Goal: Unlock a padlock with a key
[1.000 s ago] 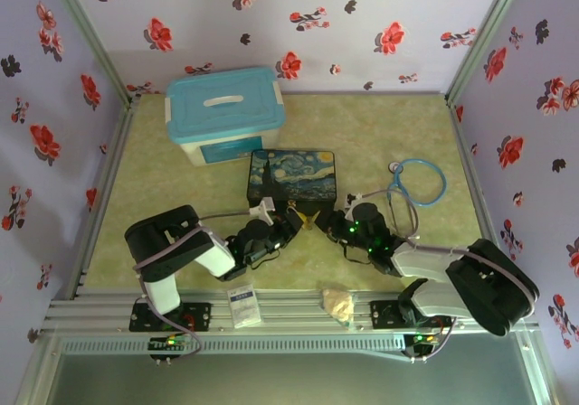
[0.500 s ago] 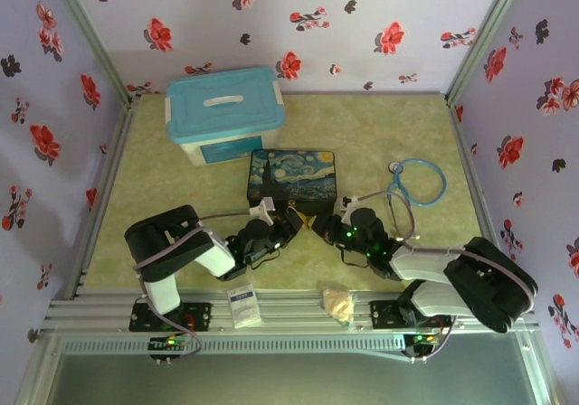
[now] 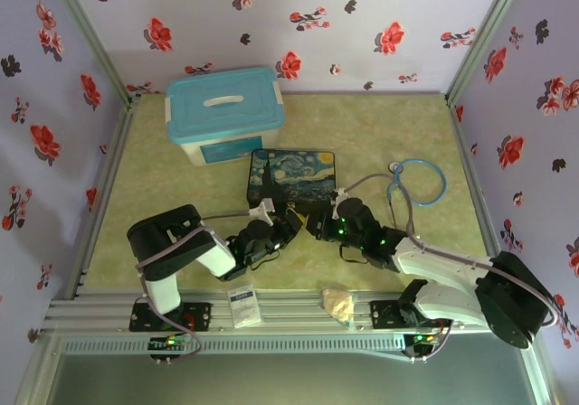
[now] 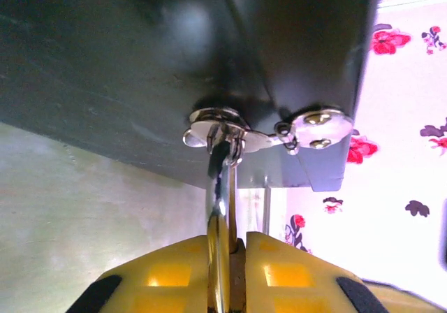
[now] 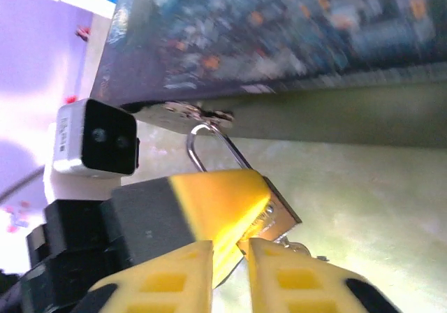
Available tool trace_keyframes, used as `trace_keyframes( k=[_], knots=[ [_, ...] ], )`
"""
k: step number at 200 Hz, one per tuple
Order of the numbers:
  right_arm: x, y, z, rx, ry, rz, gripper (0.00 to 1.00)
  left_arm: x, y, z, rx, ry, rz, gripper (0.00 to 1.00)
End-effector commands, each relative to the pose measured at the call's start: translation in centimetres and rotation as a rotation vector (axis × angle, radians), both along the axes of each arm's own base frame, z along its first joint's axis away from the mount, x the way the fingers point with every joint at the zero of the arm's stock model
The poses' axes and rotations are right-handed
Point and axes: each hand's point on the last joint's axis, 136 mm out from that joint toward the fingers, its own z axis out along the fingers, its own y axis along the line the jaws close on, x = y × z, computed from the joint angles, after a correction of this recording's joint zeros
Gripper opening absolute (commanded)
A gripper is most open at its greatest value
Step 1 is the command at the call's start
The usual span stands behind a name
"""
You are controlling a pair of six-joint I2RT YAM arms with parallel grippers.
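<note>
The padlock hung from a metal loop on the front of the painted box. Its thin silver hoop went through that loop. The left gripper had its yellow jaws closed tight on the padlock, just below the box's front wall. From above, the left gripper and the right gripper met right in front of the box, very close to each other. The right gripper had its jaws nearly closed, with just a thin gap. A tiny grey bit, the key, poked out at their tips. It sat just beside the padlock's bottom end, under the box. The box stood on the green worktop.
</note>
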Motion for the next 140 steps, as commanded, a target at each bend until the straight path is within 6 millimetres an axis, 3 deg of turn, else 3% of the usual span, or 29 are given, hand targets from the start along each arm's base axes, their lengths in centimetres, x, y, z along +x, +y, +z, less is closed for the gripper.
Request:
trace_keyframes(
  k=[1, 33, 87, 140],
  knots=[
    [-1.3, -4.0, -3.9, -0.361, 0.002, 0.082, 0.31, 0.5, -0.1, 1.0, -0.049, -0.024, 0.016, 0.00],
    [-1.4, -3.0, -4.2, -0.476, -0.035, 0.167, 0.31, 0.4, 0.3, 0.1, -0.043, 0.008, 0.027, 0.00],
    [-2.0, -0.2, -5.9, -0.485, -0.067, 0.285, 0.34, 0.3, 0.4, 0.1, -0.044, 0.013, 0.025, 0.00],
    [-1.3, 1.3, -5.5, -0.495, -0.142, 0.322, 0.36, 0.1, 0.1, 0.4, -0.052, 0.012, 0.008, 0.00]
  ],
)
